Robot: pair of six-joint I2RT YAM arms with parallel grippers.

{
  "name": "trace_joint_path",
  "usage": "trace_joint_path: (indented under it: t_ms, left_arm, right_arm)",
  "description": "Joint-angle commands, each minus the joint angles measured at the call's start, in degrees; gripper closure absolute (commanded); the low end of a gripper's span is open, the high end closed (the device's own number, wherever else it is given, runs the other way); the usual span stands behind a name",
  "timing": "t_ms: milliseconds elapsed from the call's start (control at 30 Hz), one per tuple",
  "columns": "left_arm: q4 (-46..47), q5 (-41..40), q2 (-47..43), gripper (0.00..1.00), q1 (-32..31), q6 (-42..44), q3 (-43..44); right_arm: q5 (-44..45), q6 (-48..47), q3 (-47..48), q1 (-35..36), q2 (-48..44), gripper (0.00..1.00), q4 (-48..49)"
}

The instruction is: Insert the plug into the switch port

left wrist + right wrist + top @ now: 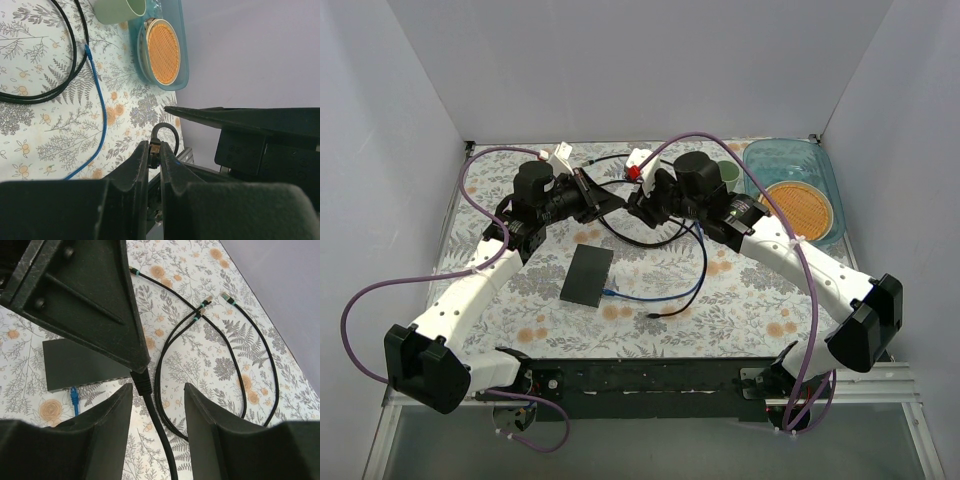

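My left gripper (155, 150) is shut on the plug (154, 147), a small connector with gold contacts, and its black cable (170, 131) loops out beyond the fingertips. In the top view both grippers meet above the middle back of the table, the left gripper (610, 203) tip to tip with the right gripper (638, 205). My right gripper (158, 387) is open, its jaws standing either side of the black cable (150, 402) just below the left fingers (90, 300), apart from it. The dark grey switch (587, 275) lies flat on the floral cloth; its port row is too small to make out.
A blue cable's plug (74, 397) sits at the switch's (75, 365) right edge. Loose black cables (220, 335) with plugs curl across the cloth. A teal tray (820, 170) holding an orange disc and a green cup (729, 172) stand at the back right. White walls enclose the table.
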Motion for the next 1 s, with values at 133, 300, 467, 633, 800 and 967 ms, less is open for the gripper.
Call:
trace_joint_path:
  t_ms: [133,300,467,633,800,967]
  left_arm:
    - [1.23,1.51,0.27,1.0,-0.24,-0.18,1.92]
    - [1.15,1.68,0.27,1.0,-0.24,-0.18,1.92]
    - [1.41,2.3,0.01,1.0,-0.24,-0.44,1.49]
    - [2.64,3.79,-0.25,1.0,-0.24,-0.97,0.61]
    - [3.25,4.58,-0.08,1.0,-0.24,-1.06,0.17]
    - [3.87,4.5,0.1,0.41,-0.24,-0.8,-0.18]
  right_arm:
    - [-2.95,0.88,-0.9,0.15,0.12,0.51,0.9]
    - [-1.29,1.15,-1.78,0.06,-0.14,0.6,1.34]
    - [3.54,3.6,-1.87,0.06,0.21,0.88,3.18]
    - [3.99,5.01,-1.69,-0.03,0.92,0.97,3.89]
    - [3.55,5.19,-2.48,0.06,0.74,0.99,4.77]
    - [3.64,4.66,-3.45,-0.03,0.13,0.99,4.86]
